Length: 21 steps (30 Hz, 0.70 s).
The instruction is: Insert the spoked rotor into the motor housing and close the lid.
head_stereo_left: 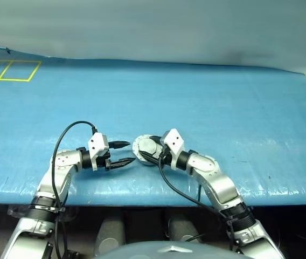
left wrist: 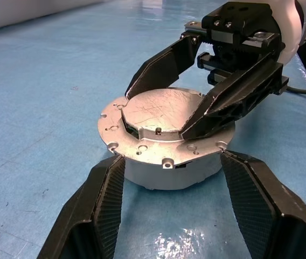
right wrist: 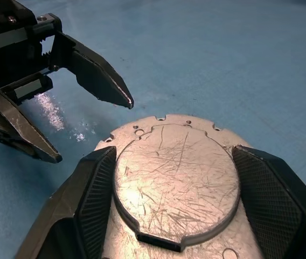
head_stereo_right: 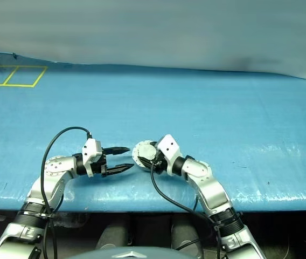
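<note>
Presently the right gripper (right wrist: 169, 205) clamps the closed housing (left wrist: 166, 143) by its raised top; the left gripper (head_stereo_left: 130, 152), spread and empty, faces it just beside.

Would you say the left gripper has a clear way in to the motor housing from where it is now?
Probably yes. The left gripper is open and aimed at the motor housing, with bare blue table between them. The right gripper already straddles the lid's raised top.

A blue sheet (head_stereo_left: 207, 102) covers the tabletop from its near edge to the far edge; yellow tape squares (head_stereo_left: 13, 70) mark the far left corner. The motor housing (head_stereo_left: 144, 149), lid up, rests near the near edge, about midway along it.
</note>
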{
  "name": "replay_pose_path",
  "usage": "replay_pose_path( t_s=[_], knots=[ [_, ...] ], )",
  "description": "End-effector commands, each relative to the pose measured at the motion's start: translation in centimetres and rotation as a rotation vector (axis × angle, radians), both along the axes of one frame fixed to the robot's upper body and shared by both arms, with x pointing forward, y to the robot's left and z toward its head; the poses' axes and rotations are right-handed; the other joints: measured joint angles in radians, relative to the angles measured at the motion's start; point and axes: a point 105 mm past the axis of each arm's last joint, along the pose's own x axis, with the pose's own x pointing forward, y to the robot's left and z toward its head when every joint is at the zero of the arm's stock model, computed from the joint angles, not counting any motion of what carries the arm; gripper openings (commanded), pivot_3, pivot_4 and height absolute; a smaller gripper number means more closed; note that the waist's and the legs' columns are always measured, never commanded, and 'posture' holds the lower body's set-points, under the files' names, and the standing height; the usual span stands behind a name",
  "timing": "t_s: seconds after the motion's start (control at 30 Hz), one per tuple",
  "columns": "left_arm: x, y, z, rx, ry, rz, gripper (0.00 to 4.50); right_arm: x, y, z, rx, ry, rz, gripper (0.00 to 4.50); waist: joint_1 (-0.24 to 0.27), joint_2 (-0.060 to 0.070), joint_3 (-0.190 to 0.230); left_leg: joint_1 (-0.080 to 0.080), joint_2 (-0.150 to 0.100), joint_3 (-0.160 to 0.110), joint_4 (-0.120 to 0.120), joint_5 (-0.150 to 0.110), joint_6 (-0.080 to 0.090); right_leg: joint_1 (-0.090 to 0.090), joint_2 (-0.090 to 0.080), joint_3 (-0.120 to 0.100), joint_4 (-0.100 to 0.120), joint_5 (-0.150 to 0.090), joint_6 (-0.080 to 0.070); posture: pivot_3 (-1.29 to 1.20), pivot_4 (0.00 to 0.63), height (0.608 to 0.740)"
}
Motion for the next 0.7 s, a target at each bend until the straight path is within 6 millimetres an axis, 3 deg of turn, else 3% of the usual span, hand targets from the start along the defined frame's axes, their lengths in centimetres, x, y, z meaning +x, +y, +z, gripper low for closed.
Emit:
replay_pose_path(
  t_s=[0.03, 0.13, 0.23, 0.5, 0.7],
  knots=[
    [0.1, 0.1, 0.4, -0.005, -0.029, 0.004, 3.07, -0.2, -0.1, -0.9, -0.024, 0.022, -0.007, 3.58, 0.000, 0.000, 0.000, 0.000, 0.000, 0.000, 0.000, 0.000, 0.000, 0.000, 0.000, 0.000, 0.000, 0.000, 0.000, 0.00, 0.150, 0.740],
    [0.1, 0.2, 0.4, -0.006, -0.028, 0.004, 3.07, 0.0, -0.3, -0.8, -0.002, 0.037, -0.023, 3.58, 0.000, 0.000, 0.000, 0.000, 0.000, 0.000, 0.000, 0.000, 0.000, 0.000, 0.000, 0.000, 0.000, 0.000, 0.000, 0.00, 0.150, 0.740],
    [0.1, 0.2, 0.4, -0.004, -0.028, 0.005, 3.07, 0.3, -0.6, -0.5, 0.028, 0.050, -0.039, 3.06, 0.000, 0.000, 0.000, 0.000, 0.000, 0.000, 0.000, 0.000, 0.000, 0.000, 0.000, 0.000, 0.000, 0.000, 0.000, 0.00, 0.150, 0.740],
    [0.1, 0.3, 0.2, 0.004, -0.025, 0.004, 3.07, 0.2, -0.9, 1.3, 0.119, 0.086, -0.001, 3.05, 0.002, 0.000, 0.000, 0.000, 0.000, 0.000, 0.000, 0.000, 0.000, 0.000, 0.000, 0.000, 0.000, 0.000, 0.000, 0.00, 0.150, 0.740],
    [0.1, 0.2, 0.2, 0.002, -0.022, 0.003, 3.07, -0.1, -1.1, 1.0, 0.015, 0.041, 0.053, 3.05, 0.002, 0.000, 0.000, 0.000, 0.000, 0.000, 0.000, 0.000, 0.000, 0.000, 0.000, 0.000, 0.000, 0.000, 0.000, 0.00, 0.150, 0.740]
  ],
)
